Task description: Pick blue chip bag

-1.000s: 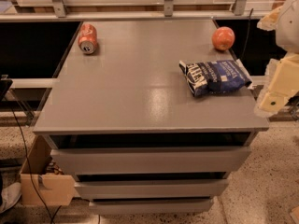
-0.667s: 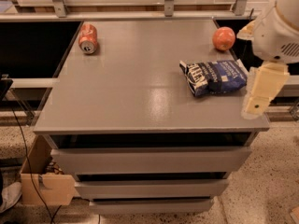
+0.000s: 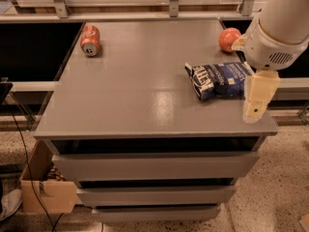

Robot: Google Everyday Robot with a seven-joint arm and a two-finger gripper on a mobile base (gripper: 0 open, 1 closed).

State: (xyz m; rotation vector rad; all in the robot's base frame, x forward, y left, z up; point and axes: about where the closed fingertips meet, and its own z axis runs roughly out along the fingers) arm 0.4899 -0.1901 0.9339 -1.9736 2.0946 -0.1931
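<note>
On the grey table (image 3: pixel 145 100), a soda can (image 3: pixel 90 40) is seen lying on its side at the far left corner, unmoved over the past second. The blue chip bag (image 3: pixel 219 79) is found right of centre, flat on the tabletop with its white lettering turned to the left, and it too is unshifted. An orange fruit (image 3: pixel 229 39) is left just behind it, near the far right corner. What is changed is at the right. The gripper (image 3: pixel 254 105), carried a second ago beyond the table's right edge, is now brought leftward and is poised at the bag's right end, near the front right corner. Whether the bag is touched cannot be settled from this angle, though it appears not to be lifted. The gripper is fully opened, and nothing is seen held in it. The approach is judged nearly made, the grasp itself not yet begun.
</note>
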